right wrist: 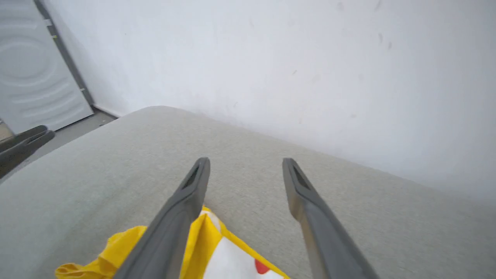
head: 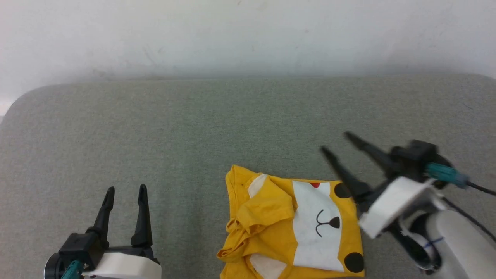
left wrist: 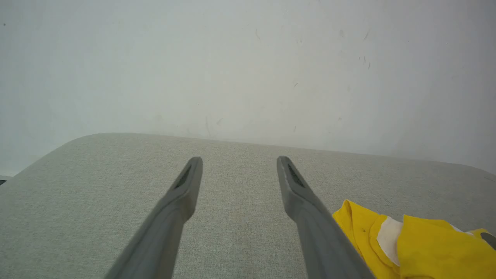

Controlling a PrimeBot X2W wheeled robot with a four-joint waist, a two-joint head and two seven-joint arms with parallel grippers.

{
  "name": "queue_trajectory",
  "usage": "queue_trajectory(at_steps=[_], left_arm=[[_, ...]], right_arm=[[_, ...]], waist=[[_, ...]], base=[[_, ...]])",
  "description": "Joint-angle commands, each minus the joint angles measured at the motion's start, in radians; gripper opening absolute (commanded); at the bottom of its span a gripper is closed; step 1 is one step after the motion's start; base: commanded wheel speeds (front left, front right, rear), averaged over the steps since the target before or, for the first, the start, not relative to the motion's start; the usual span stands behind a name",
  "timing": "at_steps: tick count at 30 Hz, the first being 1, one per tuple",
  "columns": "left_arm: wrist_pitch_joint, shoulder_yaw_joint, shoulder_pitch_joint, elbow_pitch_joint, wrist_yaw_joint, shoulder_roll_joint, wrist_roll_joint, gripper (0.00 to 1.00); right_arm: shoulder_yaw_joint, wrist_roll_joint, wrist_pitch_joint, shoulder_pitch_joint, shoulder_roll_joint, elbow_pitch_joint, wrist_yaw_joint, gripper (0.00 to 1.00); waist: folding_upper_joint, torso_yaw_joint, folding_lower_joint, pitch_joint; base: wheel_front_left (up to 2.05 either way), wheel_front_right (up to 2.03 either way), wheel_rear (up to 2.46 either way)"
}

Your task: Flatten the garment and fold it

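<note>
Yellow cotton T-shirt with animal-face print (head: 294,228) rumpled, part-folded on grey-green fabric surface (head: 193,128) | I read left gripper (head: 126,188) spread wide, empty, apart from it | right gripper (head: 335,142) spread wide, empty, over its far right corner

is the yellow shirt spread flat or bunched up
Bunched, not flat: the yellow T-shirt has its left side crumpled and folded over the face print; only its right part lies smooth.

Left gripper (head: 127,188), lower left of frame, & right gripper (head: 334,141), mid-right: long tapered black fingers (head: 142,217) on white housings (head: 393,205) w/ teal connectors (head: 445,173), thin black cable (head: 480,188), blue mark (head: 432,243) on pale rounded forearm (head: 461,240).
</note>
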Motion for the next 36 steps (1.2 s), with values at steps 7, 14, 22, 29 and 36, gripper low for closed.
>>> queue_trajectory(at_steps=[7, 14, 22, 29, 36], left_arm=[[-0.005, 0.018, 0.029, -0.004, -0.002, 0.0, 0.012, 1.0], [-0.005, 0.02, 0.05, 0.011, -0.005, 0.006, 0.015, 1.0], [-0.005, 0.021, 0.063, 0.032, -0.002, 0.008, 0.011, 1.0], [-0.005, 0.031, 0.051, 0.029, 0.003, 0.0, -0.006, 1.0], [-0.005, 0.03, 0.033, 0.03, 0.0, -0.021, -0.012, 1.0]], right_arm=[[-0.398, -0.251, -0.137, 0.238, 0.094, -0.077, -0.001, 1.0], [-0.521, -0.3, -0.129, 0.388, 0.172, -0.17, -0.001, 1.0], [-0.535, -0.286, -0.074, 0.438, 0.207, -0.202, -0.001, 1.0], [-0.747, -0.016, 0.159, 0.359, 0.186, -0.05, -0.001, 1.0], [-0.906, 0.294, 0.598, 0.282, 0.207, 0.244, -0.001, 1.0]], waist=[[0.0, -0.053, 0.0, -0.028], [0.0, -0.078, 0.0, -0.052], [0.0, -0.09, 0.0, -0.061], [0.0, -0.075, 0.0, -0.039], [0.0, -0.009, 0.0, -0.028]], base=[[0.0, 0.0, 0.0], [0.0, 0.0, 0.0], [0.0, 0.0, 0.0], [0.0, 0.0, 0.0], [0.0, 0.0, 0.0]])
